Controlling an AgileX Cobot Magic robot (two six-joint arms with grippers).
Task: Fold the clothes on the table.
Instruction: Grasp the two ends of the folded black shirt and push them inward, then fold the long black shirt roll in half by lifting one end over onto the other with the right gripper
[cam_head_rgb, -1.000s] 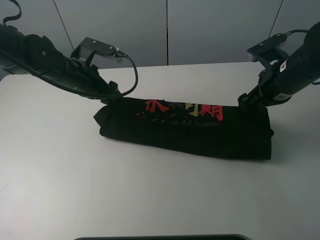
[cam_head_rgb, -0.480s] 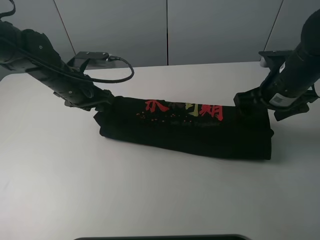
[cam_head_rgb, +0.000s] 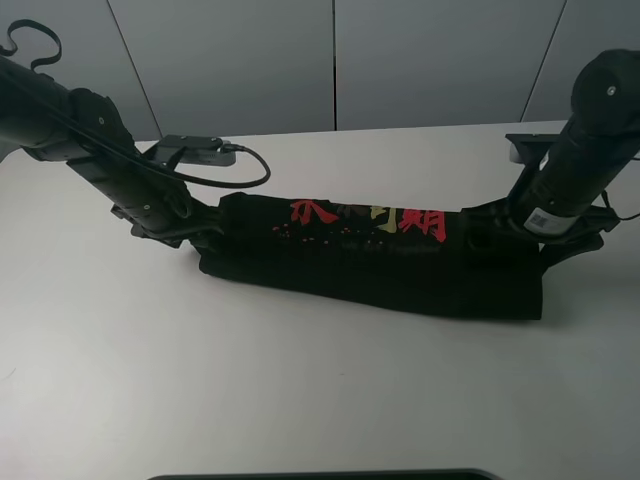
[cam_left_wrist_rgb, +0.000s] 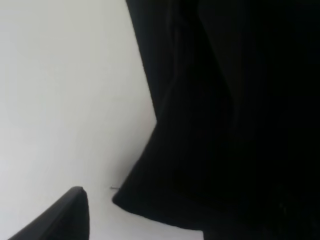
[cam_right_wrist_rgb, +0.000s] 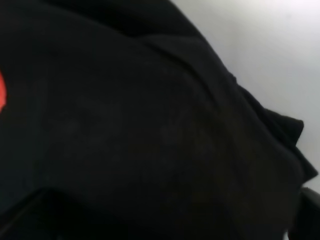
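On the white worktop (cam_head_rgb: 300, 400) a black shirt (cam_head_rgb: 400, 275) with red print is laid across the middle as a long folded band. Its ends are met by the left arm (cam_head_rgb: 130, 185) and the right arm (cam_head_rgb: 570, 175); their jaws are apart.

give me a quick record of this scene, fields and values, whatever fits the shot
garment: black garment, folded into a long band, lying on the table
print: red and pale characters along the band's far edge, facing up
surface: white table
left gripper: low at the band's left end, open
right gripper: low at the band's right end, open
fold stage: long band, not yet folded end to end
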